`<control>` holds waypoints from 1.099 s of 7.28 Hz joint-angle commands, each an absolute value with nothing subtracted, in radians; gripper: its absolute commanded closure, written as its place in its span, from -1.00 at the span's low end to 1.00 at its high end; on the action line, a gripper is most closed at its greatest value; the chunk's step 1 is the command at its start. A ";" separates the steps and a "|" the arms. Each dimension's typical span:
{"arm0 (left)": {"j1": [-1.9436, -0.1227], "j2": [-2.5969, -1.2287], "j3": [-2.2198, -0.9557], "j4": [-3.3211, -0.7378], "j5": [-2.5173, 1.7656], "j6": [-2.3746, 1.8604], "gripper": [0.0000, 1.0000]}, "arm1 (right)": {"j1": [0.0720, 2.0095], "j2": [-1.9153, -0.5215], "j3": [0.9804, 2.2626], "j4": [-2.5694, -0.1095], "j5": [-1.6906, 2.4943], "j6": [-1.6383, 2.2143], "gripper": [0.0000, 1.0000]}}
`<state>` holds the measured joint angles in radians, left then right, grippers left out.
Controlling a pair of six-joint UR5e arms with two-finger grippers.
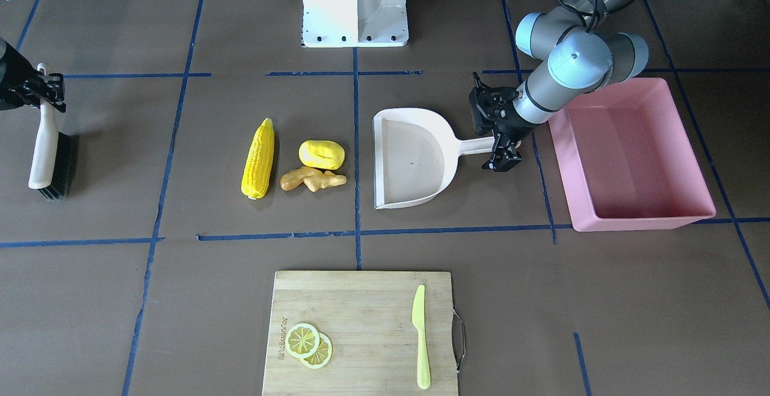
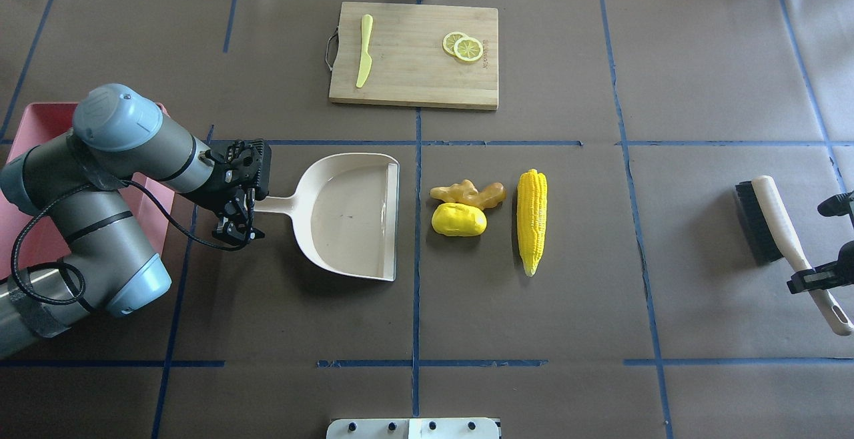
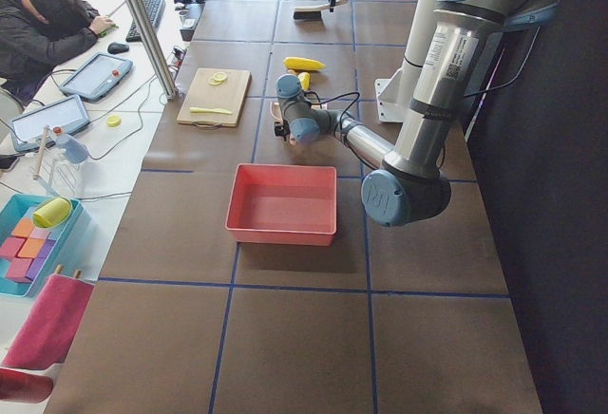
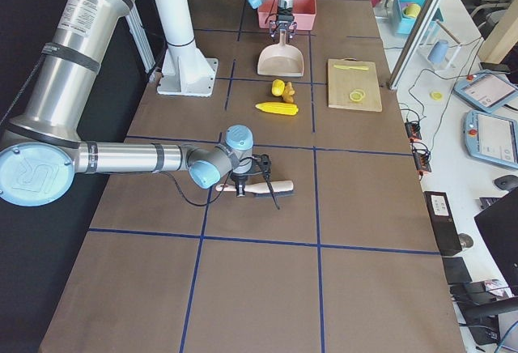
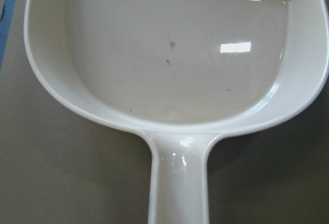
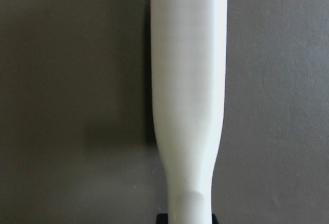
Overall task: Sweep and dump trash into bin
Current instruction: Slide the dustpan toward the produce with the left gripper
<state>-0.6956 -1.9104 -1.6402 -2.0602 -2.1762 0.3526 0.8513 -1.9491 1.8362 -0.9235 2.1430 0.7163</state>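
Observation:
The trash lies in the middle of the table: a yellow corn cob (image 1: 258,158), a yellow potato-like lump (image 1: 322,154) and a tan ginger root (image 1: 313,179). A cream dustpan (image 1: 409,161) lies beside them, its open mouth toward them. My left gripper (image 1: 504,154) is at the end of the dustpan handle and looks open, a finger on each side. The pink bin (image 1: 637,221) stands just behind that arm and holds nothing. Far across the table, my right gripper (image 1: 43,86) is shut on the white handle of a black-bristled brush (image 1: 45,149), which rests on the table.
A wooden cutting board (image 1: 361,300) at the operators' side carries two lemon slices (image 1: 308,345) and a yellow-green plastic knife (image 1: 421,336). The white robot base (image 1: 355,5) stands at the opposite edge. Blue tape lines cross the brown table.

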 commanded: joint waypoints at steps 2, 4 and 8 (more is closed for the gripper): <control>-0.696 -1.908 -1.644 -2.059 -2.177 0.356 0.21 | 0.851 -1.950 1.836 -0.923 2.143 0.716 1.00; -0.701 -1.911 -1.655 -2.059 -2.177 0.359 0.61 | 0.851 -1.950 1.836 -0.923 2.143 0.716 1.00; -0.767 -1.922 -1.707 -2.057 -2.119 0.463 1.00 | 0.851 -1.950 1.836 -0.923 2.143 0.716 1.00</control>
<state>-0.7452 -1.9159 -1.6925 -2.0598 -2.1525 0.4107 0.8513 -1.9497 1.8362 -0.9235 2.1430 0.7164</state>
